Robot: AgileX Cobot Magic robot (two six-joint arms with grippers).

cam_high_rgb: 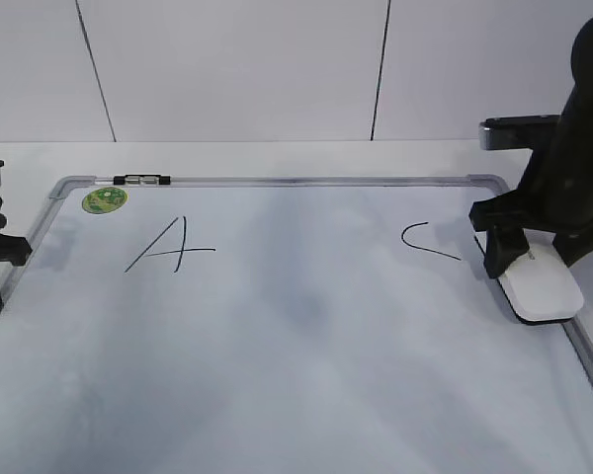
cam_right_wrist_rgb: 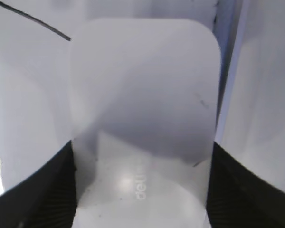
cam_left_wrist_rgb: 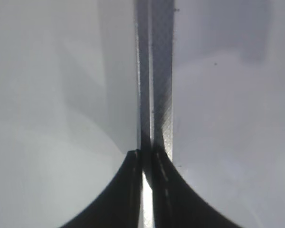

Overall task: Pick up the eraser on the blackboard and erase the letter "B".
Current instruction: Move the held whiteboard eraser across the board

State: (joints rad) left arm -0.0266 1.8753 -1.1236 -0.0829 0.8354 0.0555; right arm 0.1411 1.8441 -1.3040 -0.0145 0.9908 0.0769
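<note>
1. The right end effector [cam_high_rgb: 530, 259] straddles the eraser [cam_high_rgb: 541, 289], one finger at each long side, seemingly clamped on it; the eraser lies at the blackboard's [cam_high_rgb: 277, 395] right edge, beside the "C" [cam_high_rgb: 427, 242].
2. No "B" is visible between the "A" [cam_high_rgb: 173, 245] and the "C"; I judge the wiping finished, or the letter absent.
3. The left end effector [cam_left_wrist_rgb: 143, 164] hangs with fingers together over the frame's left rail.
4. The board lies flat on a white counter [cam_high_rgb: 277, 158] before a pale panelled wall [cam_high_rgb: 237, 69]; a marker [cam_high_rgb: 141, 180] and a green sticker [cam_high_rgb: 105, 200] sit top left.
</note>
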